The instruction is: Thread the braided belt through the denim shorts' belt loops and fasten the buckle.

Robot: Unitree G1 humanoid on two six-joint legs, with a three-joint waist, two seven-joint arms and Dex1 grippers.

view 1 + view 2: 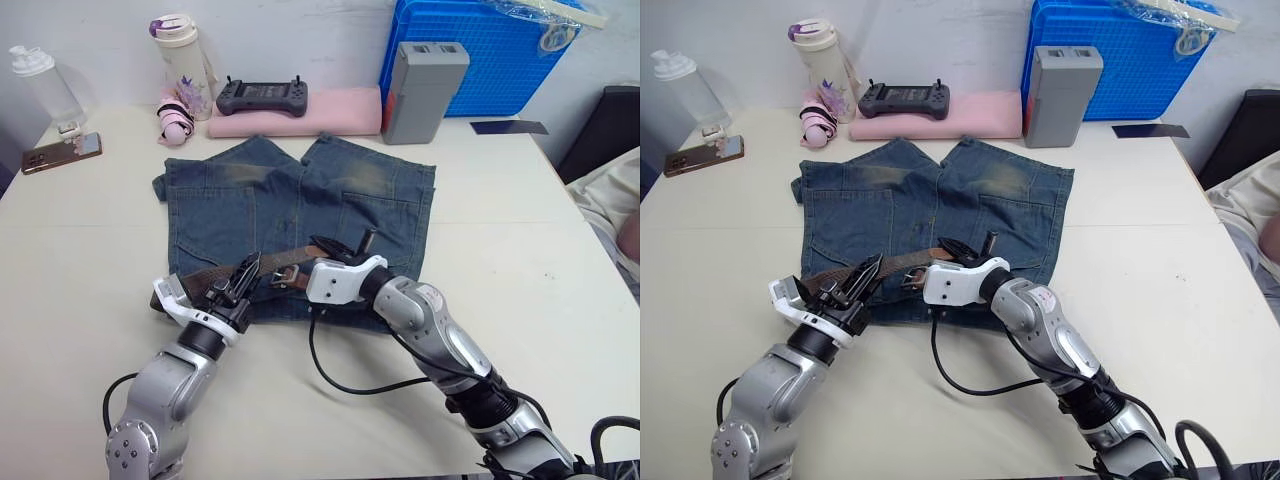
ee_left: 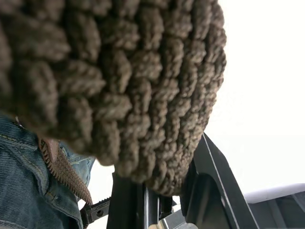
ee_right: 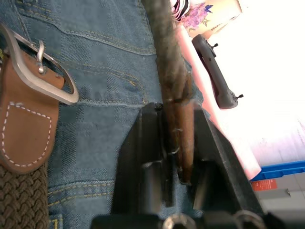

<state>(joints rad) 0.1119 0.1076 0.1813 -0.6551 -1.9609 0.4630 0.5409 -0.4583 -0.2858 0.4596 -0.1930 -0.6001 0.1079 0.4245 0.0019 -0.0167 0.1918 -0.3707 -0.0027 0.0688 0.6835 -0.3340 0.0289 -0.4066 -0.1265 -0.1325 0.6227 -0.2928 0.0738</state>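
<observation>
The denim shorts (image 1: 300,200) lie flat on the white table (image 1: 520,250), waistband toward me. The braided belt (image 1: 205,275) runs along that waistband. My left gripper (image 1: 243,275) is shut on the braided strap (image 2: 143,95) near the waistband's left half. My right gripper (image 1: 340,252) sits at the waistband's middle, shut on the belt's tan tip (image 3: 180,143). The silver buckle (image 3: 43,71) with its brown leather tab lies on the denim just beside the right gripper, unfastened. I cannot make out the belt loops.
Behind the shorts are a pink cloth (image 1: 320,112) with a black controller (image 1: 262,97), a flowered bottle (image 1: 180,60), a grey box (image 1: 425,90) and a blue crate (image 1: 490,50). A phone (image 1: 62,152) and a clear bottle (image 1: 45,85) sit at the far left.
</observation>
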